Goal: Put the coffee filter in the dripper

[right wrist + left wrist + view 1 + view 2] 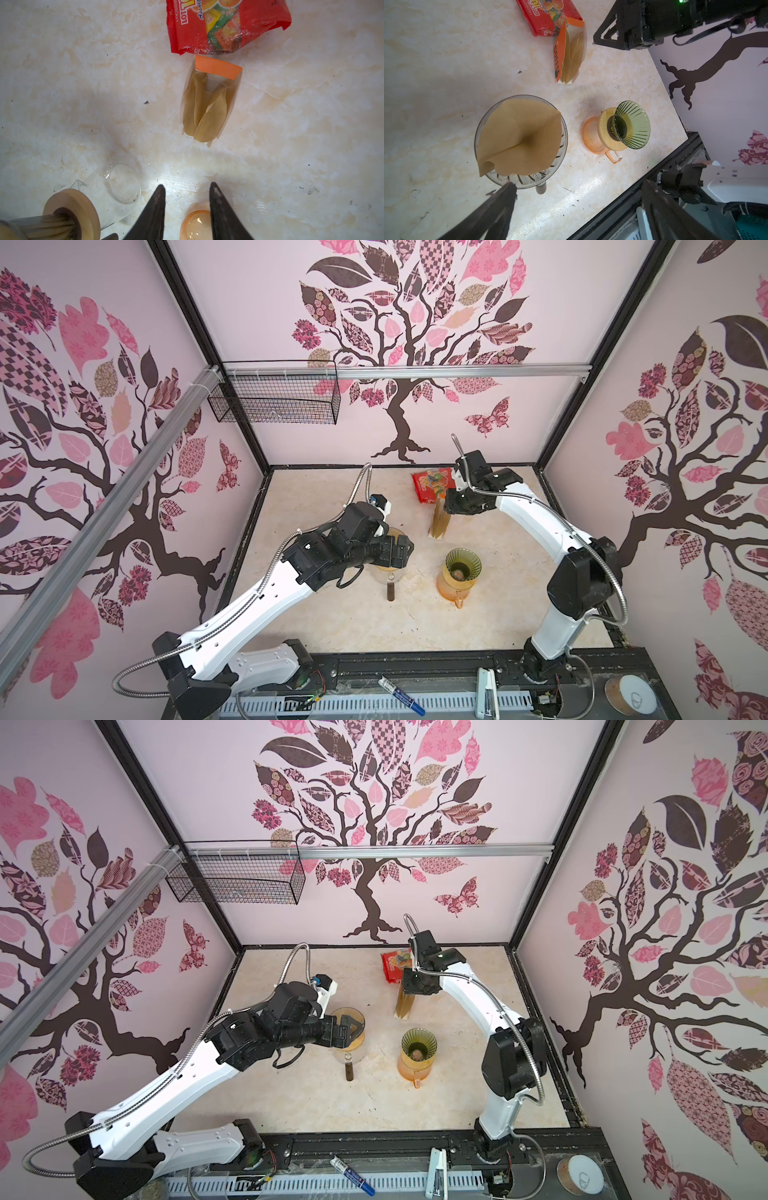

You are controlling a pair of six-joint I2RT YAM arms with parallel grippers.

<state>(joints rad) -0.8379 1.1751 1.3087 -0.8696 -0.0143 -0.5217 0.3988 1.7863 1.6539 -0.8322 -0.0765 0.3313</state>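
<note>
A brown coffee filter (519, 139) sits opened inside a clear glass dripper (562, 135); in both top views my left gripper (399, 549) (349, 1029) hovers over it. That left gripper (577, 187) stands wide open and holds nothing. A green ribbed dripper (462, 564) (418, 1046) (631, 124) stands empty on an orange carafe (593, 135). An orange filter box (207, 104) (438, 524) holds more folded filters. My right gripper (187, 186) (452, 506) hangs above that box, its jaws apart with bare table between them.
A red candy bag (226, 25) (430, 485) lies behind the filter box. A black wire basket (274, 393) hangs on the back rail. A marker (401, 693) and a white stapler (487, 693) rest on the front ledge. The brown handle of the glass carafe juts out before the clear dripper.
</note>
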